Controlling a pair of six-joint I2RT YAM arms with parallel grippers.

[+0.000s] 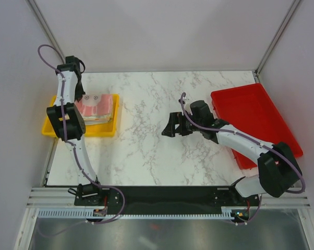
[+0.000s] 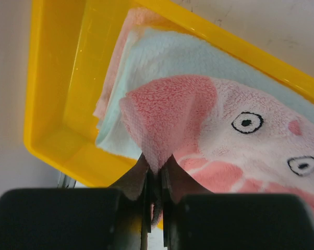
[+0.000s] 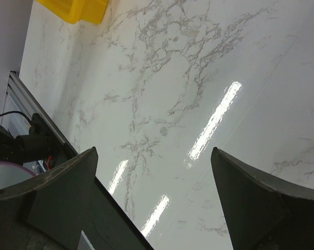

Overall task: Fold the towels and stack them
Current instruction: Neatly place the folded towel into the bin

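My left gripper is clenched on a corner of the pink patterned towel. The two fingers stand almost together, and a pulled-up fold of the pink cloth goes down between them, at 6 o'clock in my left wrist view. This towel (it has two black ring eyes printed on it, toward 3 o'clock from the pinch) lies on top of the stack of towels inside the yellow tray. Directly under it I see a mint green towel, and under that one an edge of a pale pink towel shows toward 12 o'clock. What lies lower in the stack I cannot tell. Seen from above, the yellow tray sits at the 9 o'clock edge of the marble table.

My right gripper is released and holds nothing. Its fingers are spread wide, and between them only bare marble shows. It is over the table, a little toward 3 o'clock from the middle, with the fingers pointing toward 9 o'clock, well apart from the stack. The red tray lies at the 3 o'clock side of the table, and my right forearm crosses over its 9 o'clock rim.
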